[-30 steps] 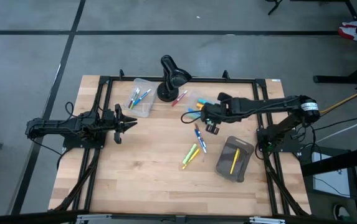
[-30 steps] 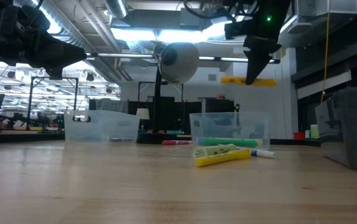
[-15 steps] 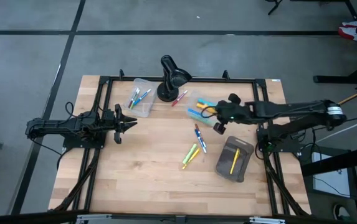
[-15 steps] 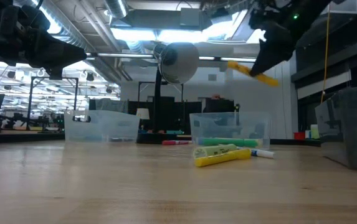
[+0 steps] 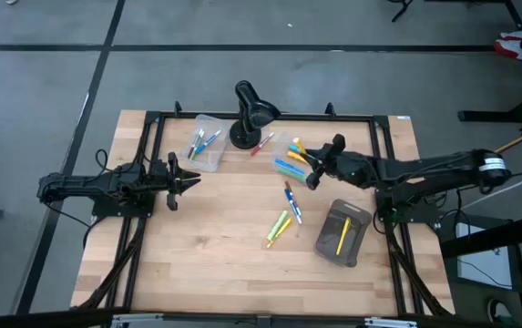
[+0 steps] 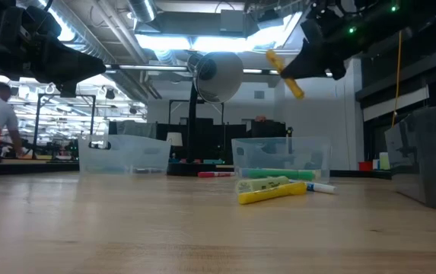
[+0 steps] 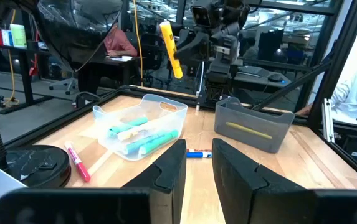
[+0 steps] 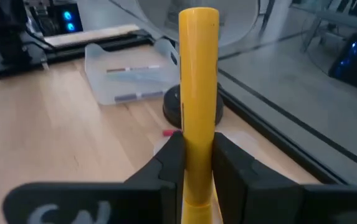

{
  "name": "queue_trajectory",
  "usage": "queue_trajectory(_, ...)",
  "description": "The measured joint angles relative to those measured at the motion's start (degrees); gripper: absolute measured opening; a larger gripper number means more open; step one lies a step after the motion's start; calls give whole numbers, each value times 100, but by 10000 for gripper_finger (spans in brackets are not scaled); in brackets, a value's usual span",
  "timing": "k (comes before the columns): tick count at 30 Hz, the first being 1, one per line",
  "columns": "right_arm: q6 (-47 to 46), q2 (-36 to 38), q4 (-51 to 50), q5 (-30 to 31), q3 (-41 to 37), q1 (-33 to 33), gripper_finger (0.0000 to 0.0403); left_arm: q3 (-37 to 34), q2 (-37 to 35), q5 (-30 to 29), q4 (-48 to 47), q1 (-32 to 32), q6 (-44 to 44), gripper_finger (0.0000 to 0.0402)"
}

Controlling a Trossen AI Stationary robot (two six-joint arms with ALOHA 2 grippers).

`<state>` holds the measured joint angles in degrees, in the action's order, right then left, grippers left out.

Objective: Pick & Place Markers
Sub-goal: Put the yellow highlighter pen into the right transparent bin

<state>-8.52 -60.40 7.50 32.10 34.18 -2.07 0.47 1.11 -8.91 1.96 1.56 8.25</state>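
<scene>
Your right gripper [image 8: 194, 165] is pinching a yellow marker [image 8: 198, 93] by its middle, so the pen sticks out past the fingertips, held high over the clear tray [image 5: 290, 162] that already holds green and blue pens, probably ready to drop in. More markers [image 5: 281, 225] lie loose on the wood below, near the grey bin [image 5: 341, 233]. Farther off, your left gripper [image 5: 188, 180] waits at the table's left side, its fingers slightly parted around nothing.

light: bright, overhead | shadows: soft | low view: backlit, foreground blurred
</scene>
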Motion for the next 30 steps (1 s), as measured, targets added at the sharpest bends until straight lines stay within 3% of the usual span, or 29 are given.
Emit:
queue_trajectory(7,-335,-276,236,435,-90,0,60,0,2,0,0,1,-2,72)
queue_trajectory(22,-620,-821,254,423,-90,-100,60,0,2,0,0,-1,-2,72)
queue_trajectory(30,-559,-940,240,136,-90,-390,60,0,1,0,0,-1,-2,72)
